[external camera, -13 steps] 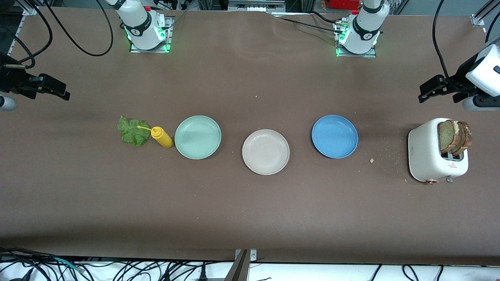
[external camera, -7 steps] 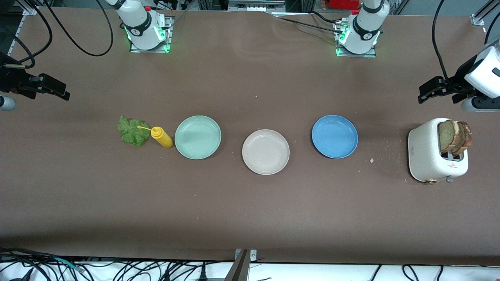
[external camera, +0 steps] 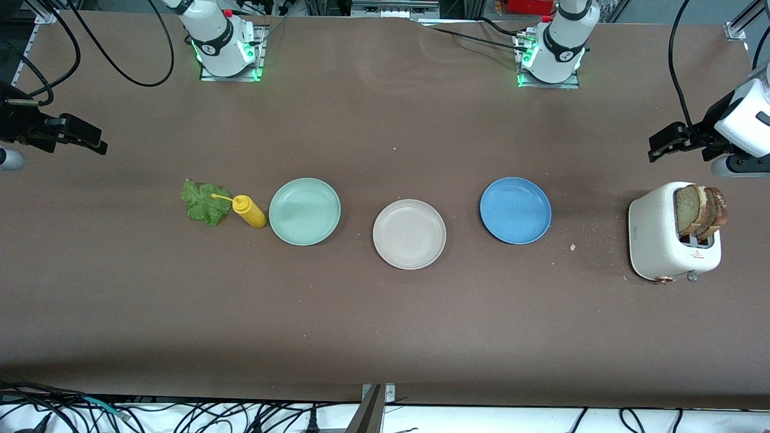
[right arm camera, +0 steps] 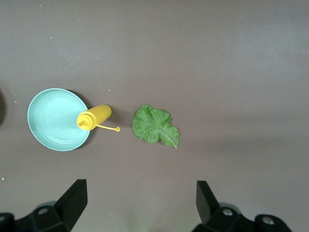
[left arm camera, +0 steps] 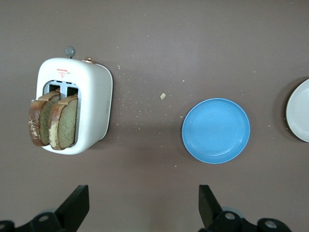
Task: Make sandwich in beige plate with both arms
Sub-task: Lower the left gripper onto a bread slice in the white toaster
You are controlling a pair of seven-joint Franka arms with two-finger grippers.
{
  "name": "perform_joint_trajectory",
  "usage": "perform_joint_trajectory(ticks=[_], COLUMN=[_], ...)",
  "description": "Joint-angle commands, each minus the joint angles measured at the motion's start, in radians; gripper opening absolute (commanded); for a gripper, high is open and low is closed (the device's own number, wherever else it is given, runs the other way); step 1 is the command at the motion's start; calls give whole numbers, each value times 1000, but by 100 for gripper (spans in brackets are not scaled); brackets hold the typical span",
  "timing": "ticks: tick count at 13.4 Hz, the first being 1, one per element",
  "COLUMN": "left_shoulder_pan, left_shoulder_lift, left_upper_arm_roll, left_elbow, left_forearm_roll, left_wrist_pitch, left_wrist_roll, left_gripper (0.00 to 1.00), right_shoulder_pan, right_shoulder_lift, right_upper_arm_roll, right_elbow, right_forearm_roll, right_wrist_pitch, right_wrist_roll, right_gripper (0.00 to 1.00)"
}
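Note:
The beige plate [external camera: 409, 234] lies bare mid-table, and its rim [left arm camera: 301, 116] shows at the edge of the left wrist view. Two toasted bread slices [external camera: 701, 210] stand in the toaster's slots [left arm camera: 53, 123]. A ruffled green lettuce leaf [external camera: 204, 202] lies flat on the table at the right arm's end [right arm camera: 155, 126]. My left gripper [external camera: 674, 141] hangs open over bare table beside the toaster, nothing between its fingers [left arm camera: 143, 203]. My right gripper [external camera: 81, 139] hangs open and unladen over bare table near the lettuce [right arm camera: 140, 198].
A mint-green plate [external camera: 304, 211] and a blue plate [external camera: 515, 210] flank the beige plate. A yellow squeeze bottle [external camera: 249, 211] lies between the lettuce and the mint-green plate. The white toaster [external camera: 659, 240] stands at the left arm's end, with crumbs around it.
The left gripper has drifted slightly toward the left arm's end of the table. The right arm and everything on the table are unmoved.

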Motion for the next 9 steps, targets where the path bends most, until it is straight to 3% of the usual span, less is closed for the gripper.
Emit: perform_joint_trajectory(ticks=[1, 9], left_shoulder_pan=[11, 184], left_shoulder_lift=[3, 37], left_upper_arm_roll=[-6, -8], left_elbow=[-35, -139], left_forearm_roll=[29, 14], left_wrist_pitch=[44, 226], left_wrist_roll=[18, 320], left_gripper=[100, 100], right_shoulder_pan=[-12, -12], right_shoulder_lift=[-3, -3], right_upper_arm_roll=[6, 6], right_elbow=[2, -1], right_forearm_roll=[-5, -5], right_wrist_pitch=[-7, -7], right_wrist_roll=[-15, -15], right_gripper=[100, 100])
